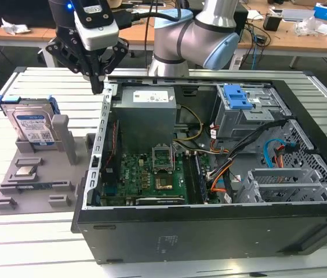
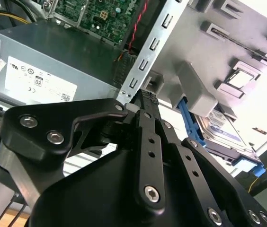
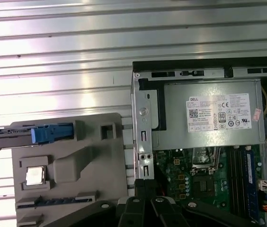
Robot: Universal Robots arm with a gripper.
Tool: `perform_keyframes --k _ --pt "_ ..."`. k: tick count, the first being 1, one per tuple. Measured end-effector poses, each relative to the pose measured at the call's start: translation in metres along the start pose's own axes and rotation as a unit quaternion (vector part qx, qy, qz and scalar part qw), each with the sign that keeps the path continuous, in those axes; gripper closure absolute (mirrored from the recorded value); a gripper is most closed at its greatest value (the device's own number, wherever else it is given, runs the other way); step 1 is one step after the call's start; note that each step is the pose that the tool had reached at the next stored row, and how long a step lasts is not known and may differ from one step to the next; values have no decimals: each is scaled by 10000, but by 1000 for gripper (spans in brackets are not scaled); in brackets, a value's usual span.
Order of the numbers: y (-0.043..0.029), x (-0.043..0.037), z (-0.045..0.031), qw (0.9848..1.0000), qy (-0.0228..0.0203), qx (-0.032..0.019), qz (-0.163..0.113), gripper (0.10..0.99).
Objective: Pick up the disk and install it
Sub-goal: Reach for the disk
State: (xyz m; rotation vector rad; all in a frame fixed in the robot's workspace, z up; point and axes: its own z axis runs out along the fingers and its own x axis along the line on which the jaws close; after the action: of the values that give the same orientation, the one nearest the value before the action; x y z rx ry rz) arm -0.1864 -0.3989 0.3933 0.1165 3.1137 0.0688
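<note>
Near, on the exterior view's left of the open computer case (image 1: 210,231), we list a grey holder (image 1: 36,197). At its far end the disk (image 1: 33,128) stands on edge, untouched. Beyond it the gripper (image 1: 98,87) hangs above the case's far left corner, fingers pressed together, holding nothing.

the gripper (image 2: 145,97), fingers pressed together, hangs above the case wall (image 2: 145,56), between the grey power supply (image 2: 53,61) and the blue-framed disk (image 2: 223,132).
</note>
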Motion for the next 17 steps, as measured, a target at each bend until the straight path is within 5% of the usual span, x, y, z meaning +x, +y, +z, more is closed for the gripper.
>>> perform_keyframes --k 17 --pt "-26 356 -10 10000 0 0 0 980"
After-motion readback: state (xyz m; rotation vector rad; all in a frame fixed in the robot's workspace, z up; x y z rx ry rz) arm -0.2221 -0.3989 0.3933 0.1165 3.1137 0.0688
